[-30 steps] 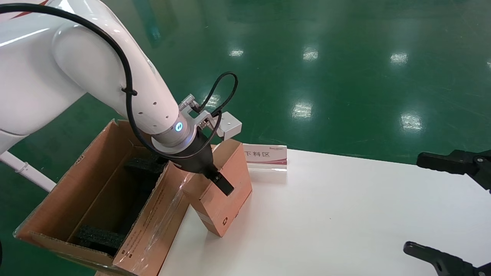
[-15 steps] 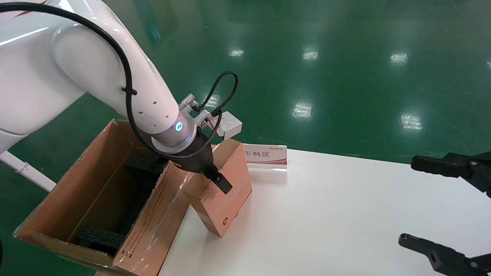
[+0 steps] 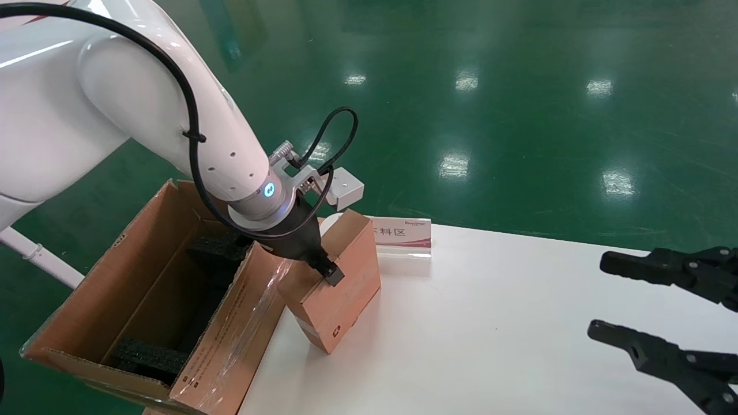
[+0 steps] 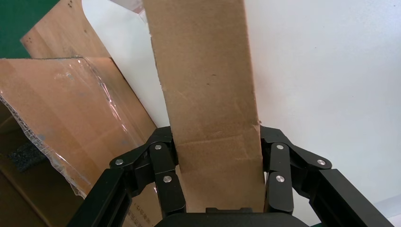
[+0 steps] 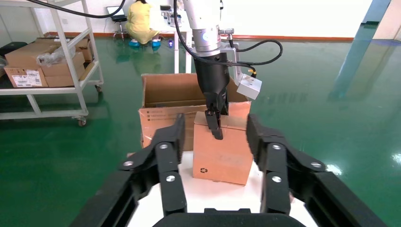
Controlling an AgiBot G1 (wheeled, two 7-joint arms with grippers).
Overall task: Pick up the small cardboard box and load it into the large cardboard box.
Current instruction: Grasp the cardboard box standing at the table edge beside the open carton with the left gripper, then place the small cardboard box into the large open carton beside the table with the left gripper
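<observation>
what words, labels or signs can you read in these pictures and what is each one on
"料区": black characters on the white sign card standing on the table; its first character is hidden behind the small cardboard box, its small top print unreadable.
Recycling symbol, no words: on the small cardboard box, held by the left gripper.
Print on the large cardboard box flap: too small.
Labels on shelf cartons: blurred.

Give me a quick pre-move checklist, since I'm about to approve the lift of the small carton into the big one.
1. Left hand shut on the small cardboard box: ok.
2. Small box tilted, one end resting on the white table: not ok, not yet airborne.
3. Large cardboard box flaps upright, opening free: ok.
4. Space between the black foam blocks fits the small box: cannot tell.
5. Right hand open, well away from both boxes: ok.
6. Sign card behind the box, contact: cannot tell.
</observation>
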